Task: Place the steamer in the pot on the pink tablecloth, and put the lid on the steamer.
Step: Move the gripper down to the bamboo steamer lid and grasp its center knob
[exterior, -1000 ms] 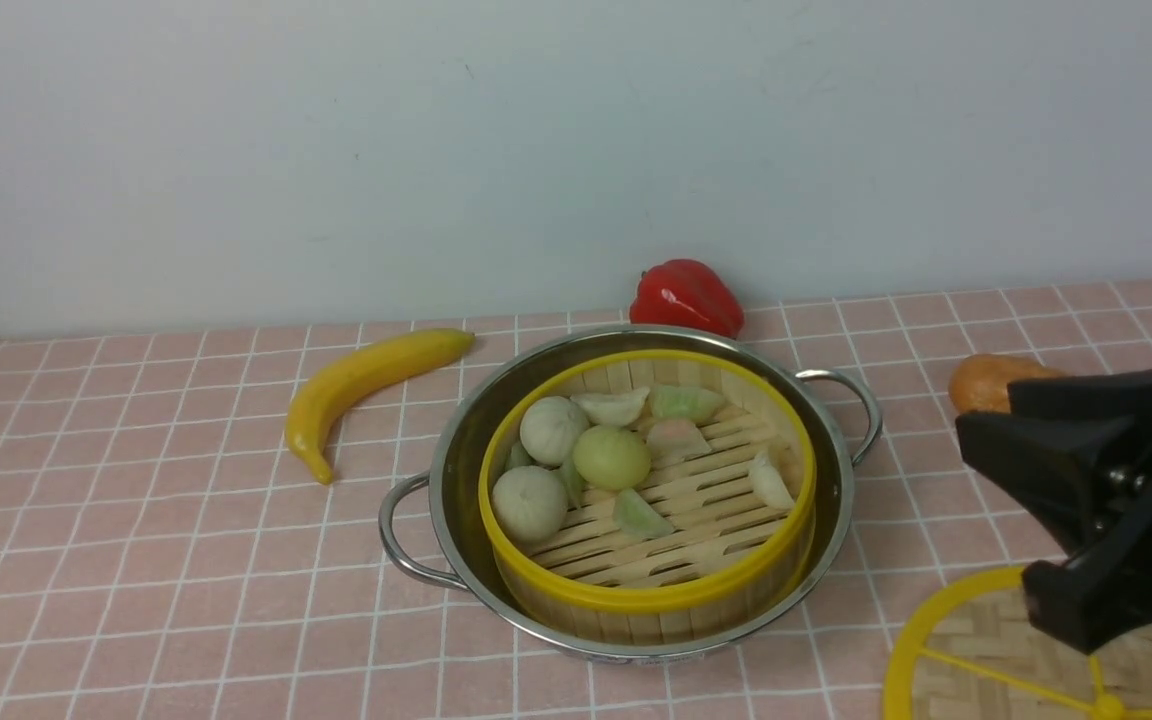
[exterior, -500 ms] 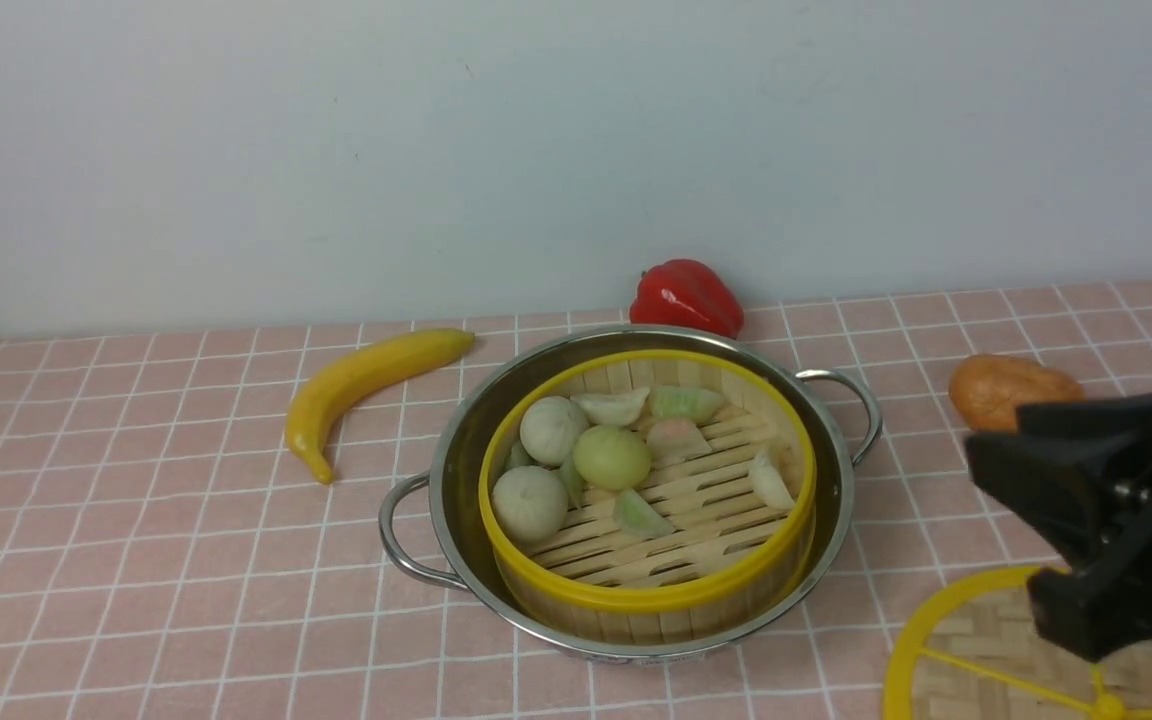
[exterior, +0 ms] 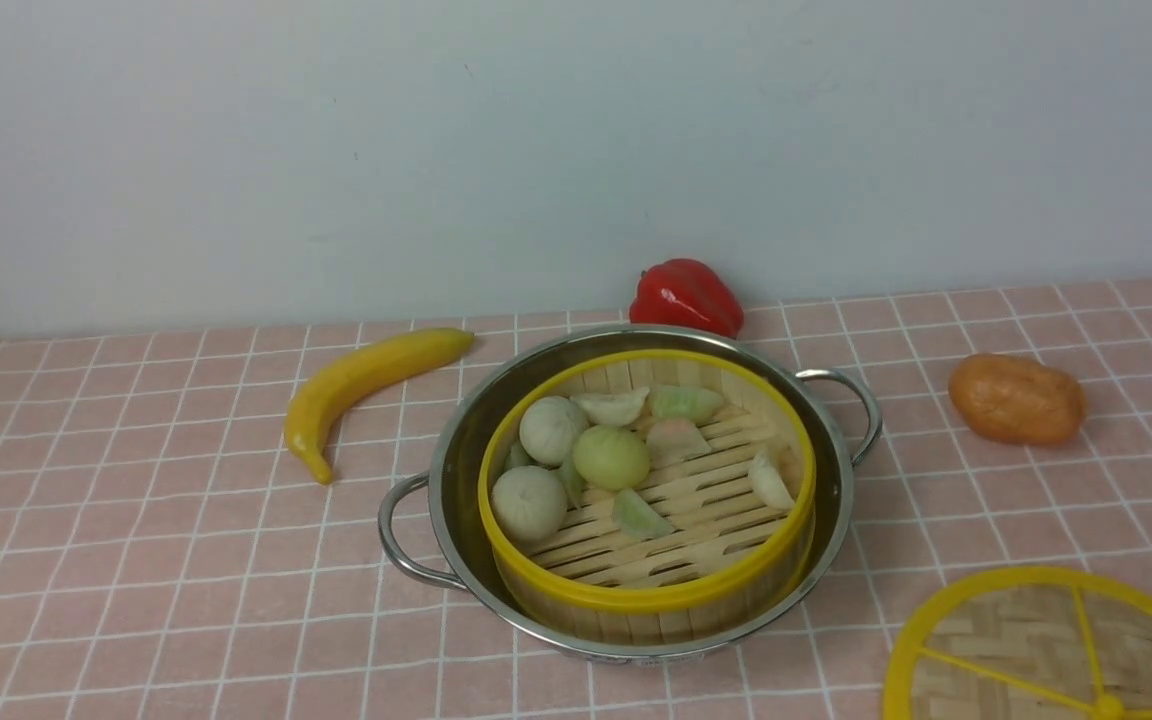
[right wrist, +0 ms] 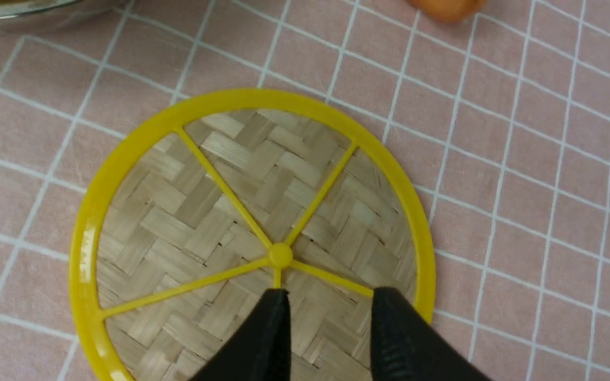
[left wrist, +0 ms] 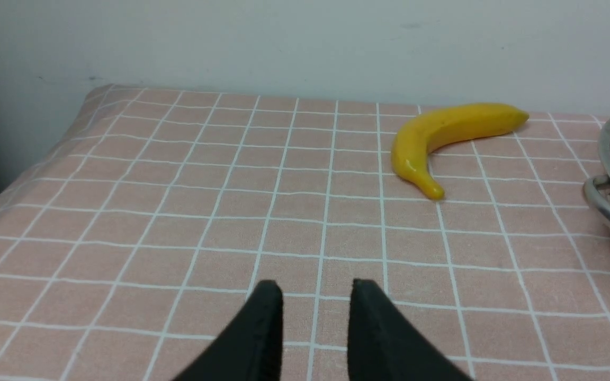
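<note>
We find the steamer (exterior: 688, 520) seated upright inside the pot (exterior: 458, 480), uncovered, on the pink tablecloth (exterior: 136, 560). The lid (exterior: 1026, 650) lies flat on the cloth to the right of the pot and nearer the robot, apart from it. The right gripper (right wrist: 330, 296) hangs over the lid beside its centre knob, jaws parted, holding nothing. The left gripper (left wrist: 315, 288) stands over the cloth left of the pot, jaws parted, nothing between them. A banana (exterior: 356, 385) lies left of the pot.
</note>
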Motion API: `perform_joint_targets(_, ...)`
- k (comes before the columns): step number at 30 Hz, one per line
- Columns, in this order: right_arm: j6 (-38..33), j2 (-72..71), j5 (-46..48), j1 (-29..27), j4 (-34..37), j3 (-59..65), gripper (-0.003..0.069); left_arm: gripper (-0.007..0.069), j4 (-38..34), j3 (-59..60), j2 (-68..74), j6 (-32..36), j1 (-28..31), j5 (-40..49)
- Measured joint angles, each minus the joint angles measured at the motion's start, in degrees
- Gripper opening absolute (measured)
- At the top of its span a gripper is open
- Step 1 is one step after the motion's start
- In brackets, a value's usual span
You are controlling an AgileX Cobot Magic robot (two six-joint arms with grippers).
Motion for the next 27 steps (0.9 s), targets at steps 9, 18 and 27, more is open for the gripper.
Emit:
perform_joint_targets(9,-0.46,12.28,-5.33,-7.15,6.59,-0.15,0.024,0.0191,0.0,0.0,0.0,0.07,0.0,0.0)
perform_joint_targets(18,-10.46,16.13,-15.91,-20.73,23.62,-0.17,0.024,0.0201,0.0,0.0,0.0,0.07,0.0,0.0)
perform_joint_targets(27,-19.85,21.45,-15.74,-27.71,29.74,-0.28,0.024,0.0213,0.0,0.0,0.0,0.07,0.0,0.0)
